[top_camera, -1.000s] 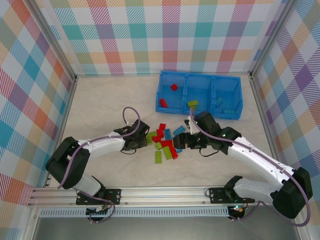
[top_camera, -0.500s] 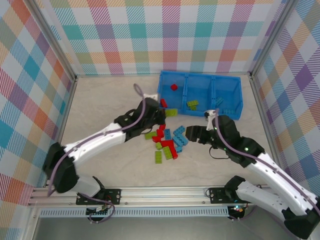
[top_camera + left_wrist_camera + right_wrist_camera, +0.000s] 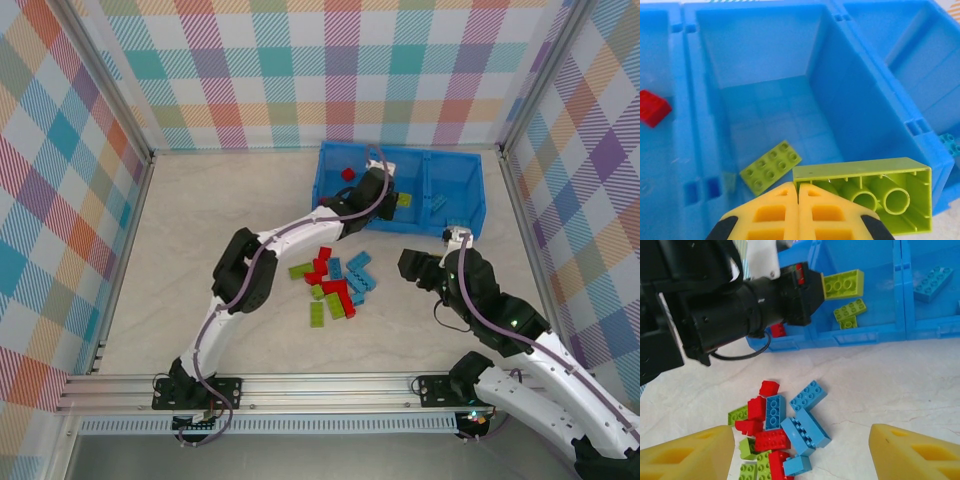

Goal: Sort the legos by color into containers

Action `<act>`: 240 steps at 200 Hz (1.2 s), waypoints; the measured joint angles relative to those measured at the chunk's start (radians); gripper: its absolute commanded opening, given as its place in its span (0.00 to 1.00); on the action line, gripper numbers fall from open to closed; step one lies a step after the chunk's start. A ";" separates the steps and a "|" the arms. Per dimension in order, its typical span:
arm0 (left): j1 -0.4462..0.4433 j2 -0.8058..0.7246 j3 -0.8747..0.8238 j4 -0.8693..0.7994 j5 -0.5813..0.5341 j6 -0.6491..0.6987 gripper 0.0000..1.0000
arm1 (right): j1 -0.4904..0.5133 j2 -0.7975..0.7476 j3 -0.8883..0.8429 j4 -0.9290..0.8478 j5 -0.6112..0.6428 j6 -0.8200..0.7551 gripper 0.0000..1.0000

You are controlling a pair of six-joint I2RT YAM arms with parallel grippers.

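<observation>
Lego [image 3: 865,192], green, pinched by left gripper [image 3: 798,190], carried over tray [image 3: 689,100] | right gripper [image 3: 802,437] spread

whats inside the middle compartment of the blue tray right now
Two lime green bricks lie flat on the middle compartment floor. The left gripper holds a third lime brick above it, hiding the near floor beneath.

Left arm [image 3: 300,222] overhangs the middle compartment [image 3: 760,45].

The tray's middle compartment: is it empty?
No, two lime green bricks lie on its floor, and the left gripper holds a third green brick in its jaws.
</observation>
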State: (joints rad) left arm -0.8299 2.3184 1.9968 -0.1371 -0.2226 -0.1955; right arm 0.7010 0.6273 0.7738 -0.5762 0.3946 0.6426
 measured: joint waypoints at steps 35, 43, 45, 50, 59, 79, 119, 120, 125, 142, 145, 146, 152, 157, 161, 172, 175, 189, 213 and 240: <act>-0.013 0.044 0.099 -0.024 -0.006 0.015 0.40 | 0.000 0.000 -0.004 -0.027 -0.002 0.009 0.72; -0.013 0.044 0.105 -0.024 -0.006 0.017 0.40 | 0.000 0.000 -0.006 -0.029 -0.003 0.009 0.73; -0.013 0.044 0.106 -0.024 -0.006 0.017 0.39 | 0.000 0.000 -0.006 -0.029 -0.003 0.009 0.73; -0.014 0.044 0.108 -0.023 -0.006 0.017 0.39 | 0.000 0.002 -0.007 -0.030 -0.003 0.009 0.73; -0.014 0.042 0.103 -0.021 -0.006 0.017 0.39 | 0.000 0.005 -0.007 -0.031 -0.003 0.009 0.73; -0.018 -0.016 0.004 -0.003 -0.003 0.012 0.38 | 0.000 0.019 -0.007 -0.031 -0.002 0.008 0.74; -0.024 -0.402 -0.457 0.100 0.013 -0.022 0.39 | 0.000 0.084 -0.007 -0.031 -0.042 -0.004 0.78; -0.024 -0.420 -0.475 0.105 0.013 -0.022 0.39 | 0.000 0.087 -0.007 -0.031 -0.045 -0.004 0.78; -0.026 -0.494 -0.536 0.118 0.016 -0.023 0.40 | 0.000 0.105 -0.007 -0.030 -0.057 -0.010 0.78; -0.031 -0.740 -0.711 0.161 0.033 -0.007 0.41 | 0.000 0.184 -0.006 -0.020 -0.111 -0.042 0.80; -0.032 -0.787 -0.739 0.167 0.042 0.005 0.41 | 0.000 0.202 -0.006 -0.016 -0.122 -0.050 0.80; -0.032 -0.805 -0.752 0.171 0.047 0.008 0.41 | 0.000 0.211 -0.006 -0.015 -0.127 -0.054 0.80; -0.035 -0.890 -0.798 0.177 0.061 0.029 0.43 | 0.000 0.246 -0.005 -0.007 -0.150 -0.068 0.81; -0.037 -0.960 -0.834 0.180 0.074 0.045 0.46 | -0.002 0.283 -0.004 0.002 -0.173 -0.082 0.81; -0.039 -1.017 -0.864 0.184 0.090 0.060 0.49 | -0.003 0.310 -0.004 0.008 -0.190 -0.091 0.81; -0.044 -1.151 -0.921 0.161 0.141 0.124 0.59 | -0.019 0.396 -0.003 0.027 -0.256 -0.119 0.80; -0.045 -1.186 -0.935 0.145 0.160 0.139 0.61 | -0.025 0.414 -0.003 0.033 -0.272 -0.124 0.80; -0.052 -1.310 -0.966 0.053 0.243 0.232 0.69 | -0.070 0.504 -0.005 0.077 -0.362 -0.139 0.77; -0.091 -1.437 -0.987 -0.159 0.338 0.402 0.79 | -0.147 0.604 -0.019 0.168 -0.462 -0.151 0.73; -0.126 -1.517 -1.054 -0.337 0.380 0.550 0.94 | -0.175 0.695 -0.020 0.251 -0.537 -0.162 0.70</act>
State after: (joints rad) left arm -0.9554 0.8013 0.9428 -0.4744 0.1577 0.3542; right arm 0.5259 1.3224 0.7536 -0.3248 -0.1425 0.4805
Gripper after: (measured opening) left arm 0.897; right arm 0.716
